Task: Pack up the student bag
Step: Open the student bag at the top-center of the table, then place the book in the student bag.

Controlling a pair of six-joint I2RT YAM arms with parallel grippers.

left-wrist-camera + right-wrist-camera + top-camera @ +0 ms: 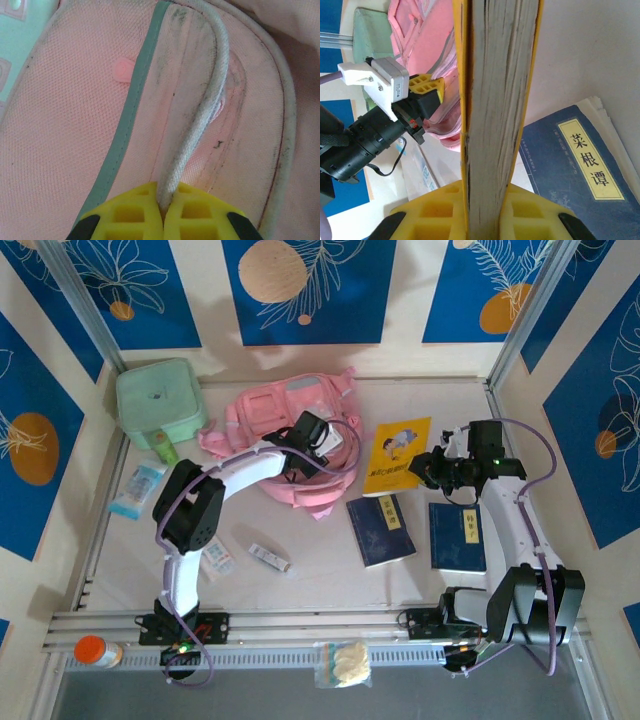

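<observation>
Left pincer (162, 202), its yellow ribbed pads pressed together, pinched an off-white cord (210, 115) that curved up over a pink mesh panel of the student bag (75, 125). Right pincer (482, 200), yellow-padded too, was clamped on the page edge of a yellow-covered book (500, 75), which stood on end between its pads in the right wrist view.

From above, the student bag (285, 415), a large pink fabric backpack with pink straps, lay slumped at the far middle of the pale tabletop (330, 580), with the left pincer over its right side. Just to its left, in the far left corner, sat a mint-green square soft case (157, 402); whether the two touched could not be told. The yellow-covered book was just right of the bag, with the right pincer at its right edge.

Nearer the arms lay a dark blue book with a pale title strip (380, 530), close below the yellow one, and a second dark blue book (457, 537) beside the right arm.

A light-blue flat packet (137, 490) lay at the left, below the green case. A clear bag of pale pieces (345, 663) rested on the near rail, and an orange-capped bottle (97, 651) lay at the rail's left end. A small white packet (268, 557) lay near the left arm.
</observation>
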